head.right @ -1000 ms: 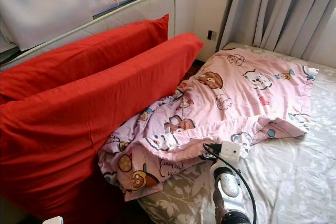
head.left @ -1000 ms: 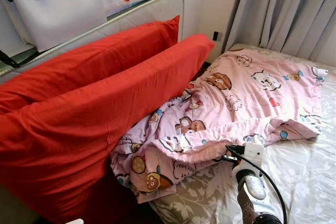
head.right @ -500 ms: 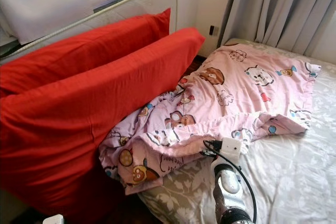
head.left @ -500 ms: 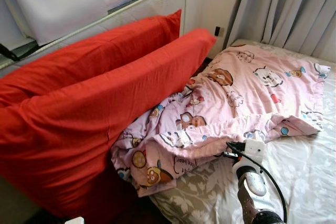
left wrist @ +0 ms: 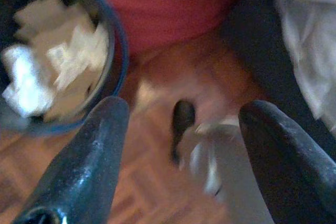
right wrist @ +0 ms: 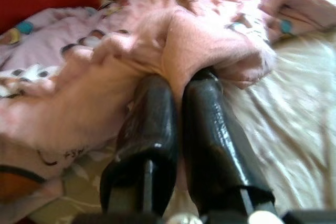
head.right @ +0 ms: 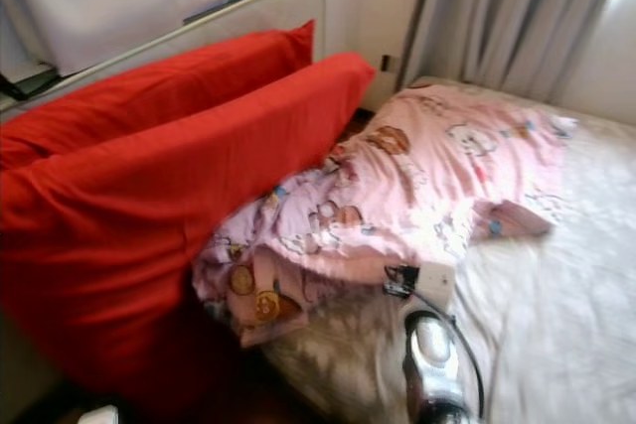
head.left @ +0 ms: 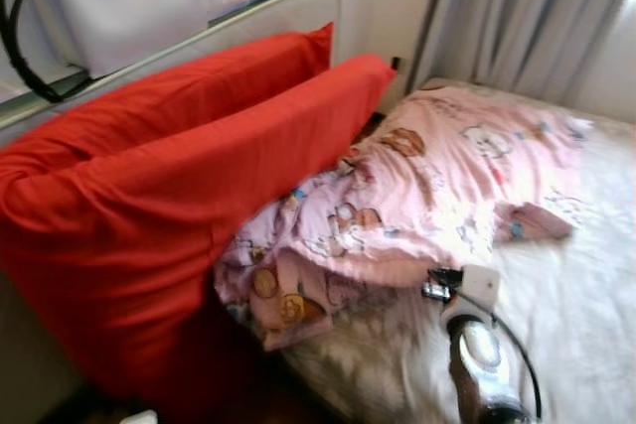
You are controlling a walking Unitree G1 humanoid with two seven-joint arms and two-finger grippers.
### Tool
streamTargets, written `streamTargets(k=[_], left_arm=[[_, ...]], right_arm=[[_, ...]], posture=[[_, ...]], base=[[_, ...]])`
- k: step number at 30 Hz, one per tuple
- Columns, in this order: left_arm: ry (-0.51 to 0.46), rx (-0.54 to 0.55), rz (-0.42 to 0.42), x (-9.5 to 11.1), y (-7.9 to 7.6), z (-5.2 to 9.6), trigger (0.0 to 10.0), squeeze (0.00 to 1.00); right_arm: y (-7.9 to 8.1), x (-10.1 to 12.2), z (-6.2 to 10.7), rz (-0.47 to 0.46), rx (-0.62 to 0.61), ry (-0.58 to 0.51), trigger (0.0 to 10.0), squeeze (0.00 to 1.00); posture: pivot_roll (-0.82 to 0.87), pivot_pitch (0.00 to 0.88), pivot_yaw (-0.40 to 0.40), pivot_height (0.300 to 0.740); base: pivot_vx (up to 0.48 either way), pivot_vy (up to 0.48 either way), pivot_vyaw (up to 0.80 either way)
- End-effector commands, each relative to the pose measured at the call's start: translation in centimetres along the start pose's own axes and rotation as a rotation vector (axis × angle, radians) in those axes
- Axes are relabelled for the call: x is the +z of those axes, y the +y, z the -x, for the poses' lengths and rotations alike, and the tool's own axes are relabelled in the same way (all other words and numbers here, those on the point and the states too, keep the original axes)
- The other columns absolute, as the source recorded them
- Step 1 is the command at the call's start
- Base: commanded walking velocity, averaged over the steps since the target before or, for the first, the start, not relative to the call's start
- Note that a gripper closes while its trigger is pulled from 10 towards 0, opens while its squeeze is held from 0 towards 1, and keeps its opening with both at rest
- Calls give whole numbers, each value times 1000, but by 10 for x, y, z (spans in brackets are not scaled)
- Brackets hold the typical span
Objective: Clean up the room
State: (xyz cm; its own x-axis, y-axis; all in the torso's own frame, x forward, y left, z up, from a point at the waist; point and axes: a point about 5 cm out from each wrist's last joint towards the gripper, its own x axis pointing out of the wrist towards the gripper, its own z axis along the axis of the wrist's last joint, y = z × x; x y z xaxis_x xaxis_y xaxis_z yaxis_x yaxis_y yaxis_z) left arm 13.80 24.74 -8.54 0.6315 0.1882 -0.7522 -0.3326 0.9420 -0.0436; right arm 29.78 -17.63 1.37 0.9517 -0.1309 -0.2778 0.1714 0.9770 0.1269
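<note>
Your right tool (right wrist: pixel 176 85) is pinched shut on the pink blanket's (head.left: pixel 437 181) edge, crumpled on the bed (head.left: pixel 586 325) beside the red pillows (head.left: pixel 179 196); your left tool (left wrist: pixel 181 129) hangs spread beside a bin (left wrist: pixel 58 66).

No readable text, labels or numbers anywhere.

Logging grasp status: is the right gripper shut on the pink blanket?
Shut on it. The right gripper has its fingers pressed together with a fold of the pink blanket pinched between them.
</note>
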Motion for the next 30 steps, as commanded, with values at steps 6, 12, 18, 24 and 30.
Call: streamTargets(k=[6, 12, 18, 24, 30], left_arm=[[35, -7, -15, -8, 1, 2, 10000, 0], [38, -6, -20, -9, 2, 3, 10000, 0], [38, -6, -20, -9, 2, 3, 10000, 0], [38, -8, -22, -8, 3, 3, 10000, 0], [38, -8, -26, -8, 3, 3, 10000, 0]], right_arm=[[-10, -2, 2, 3, -43, 2, 10000, 0], [-11, -1, 2, 6, -56, -3, 10000, 0], [-11, -2, 2, 7, -62, -4, 10000, 0], [-11, -2, 2, 8, -65, -5, 10000, 0], [-13, -1, 3, 9, -74, -9, 10000, 0]], posture=[[-2, 24, -12, 740], [2, 28, -11, 740], [2, 30, -9, 740], [2, 31, -7, 740], [5, 31, -6, 740]], base=[[-273, 0, 0], [-271, 0, 0], [-272, 0, 0], [-272, 0, 0], [-269, 0, 0]])
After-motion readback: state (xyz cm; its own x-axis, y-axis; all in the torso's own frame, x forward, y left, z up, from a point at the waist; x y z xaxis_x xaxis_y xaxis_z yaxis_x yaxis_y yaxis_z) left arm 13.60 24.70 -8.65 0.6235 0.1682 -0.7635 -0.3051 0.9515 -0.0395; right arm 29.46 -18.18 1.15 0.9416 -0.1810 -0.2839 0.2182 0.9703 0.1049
